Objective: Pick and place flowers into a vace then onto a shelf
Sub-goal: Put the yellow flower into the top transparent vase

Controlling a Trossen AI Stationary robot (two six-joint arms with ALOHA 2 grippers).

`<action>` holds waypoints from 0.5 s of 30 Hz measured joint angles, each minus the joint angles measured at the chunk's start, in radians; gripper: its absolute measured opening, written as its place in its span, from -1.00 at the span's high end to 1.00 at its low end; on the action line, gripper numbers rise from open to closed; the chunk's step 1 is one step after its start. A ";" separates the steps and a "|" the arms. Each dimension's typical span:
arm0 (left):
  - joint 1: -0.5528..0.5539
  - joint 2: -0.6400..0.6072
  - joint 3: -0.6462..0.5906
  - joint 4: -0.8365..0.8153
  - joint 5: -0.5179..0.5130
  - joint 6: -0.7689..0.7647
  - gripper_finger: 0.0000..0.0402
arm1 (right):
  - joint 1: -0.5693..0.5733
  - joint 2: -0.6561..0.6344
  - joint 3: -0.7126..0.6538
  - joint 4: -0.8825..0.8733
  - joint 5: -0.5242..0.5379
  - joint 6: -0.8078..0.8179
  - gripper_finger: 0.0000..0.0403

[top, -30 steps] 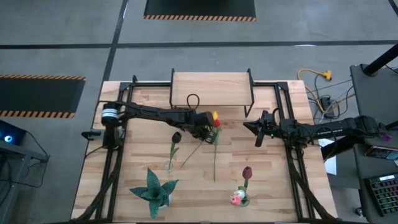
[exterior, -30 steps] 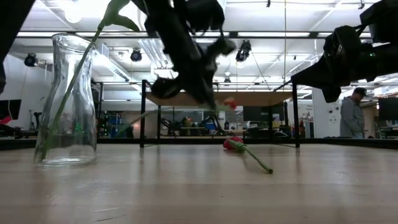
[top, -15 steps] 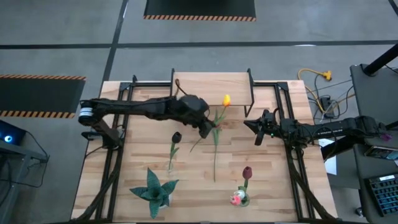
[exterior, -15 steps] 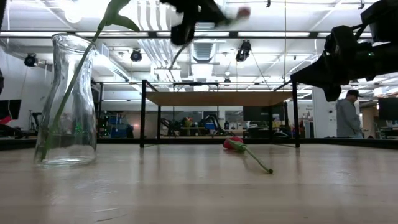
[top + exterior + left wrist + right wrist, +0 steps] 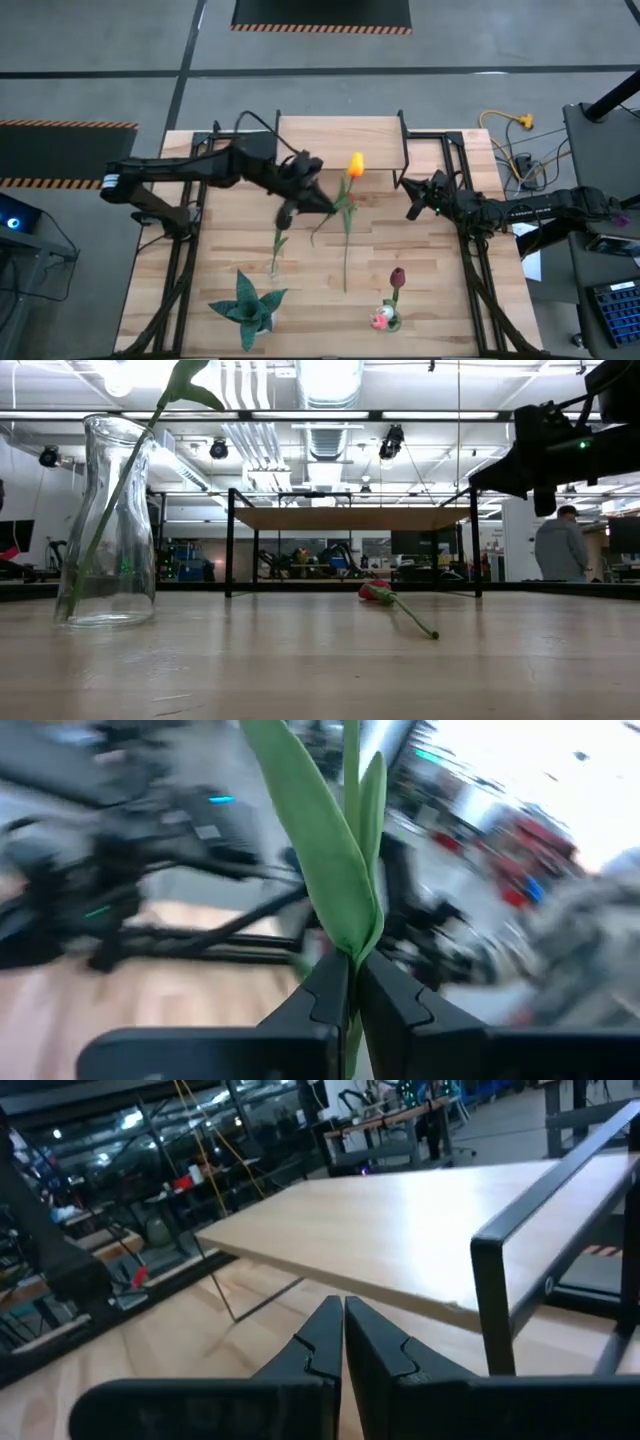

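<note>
Yellow-orange tulip [image 5: 354,164] held aloft above mid-table, stem pinched in left gripper [image 5: 322,203]. Keep stem vertical, lower slowly into glass vase [image 5: 104,525]. Right gripper [image 5: 412,210] closed, empty, waiting near shelf [image 5: 340,140].

spiky teal plant [image 5: 246,308]: table front-left | yellow cable [image 5: 508,122]: floor, right of table | person [image 5: 561,550]: room background, low view

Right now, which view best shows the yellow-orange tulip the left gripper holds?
The high view: the whole yellow-orange tulip shows, held by the left gripper. The left wrist view shows only leaves between shut fingers; low and right wrist views miss it.
</note>
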 joint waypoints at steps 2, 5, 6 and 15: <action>-0.022 -0.027 -0.011 0.000 0.053 0.058 0.99 | 0.000 0.000 0.000 0.016 0.001 -0.001 0.96; -0.050 -0.070 -0.040 -0.001 0.082 0.092 0.99 | 0.000 0.000 0.000 0.039 0.001 0.003 0.96; -0.057 -0.086 -0.053 -0.001 0.087 0.095 0.99 | 0.000 0.000 0.000 0.046 0.000 0.003 0.96; -0.112 -0.304 -0.305 0.030 0.083 0.103 0.99 | 0.000 0.000 0.000 0.056 0.001 0.011 0.96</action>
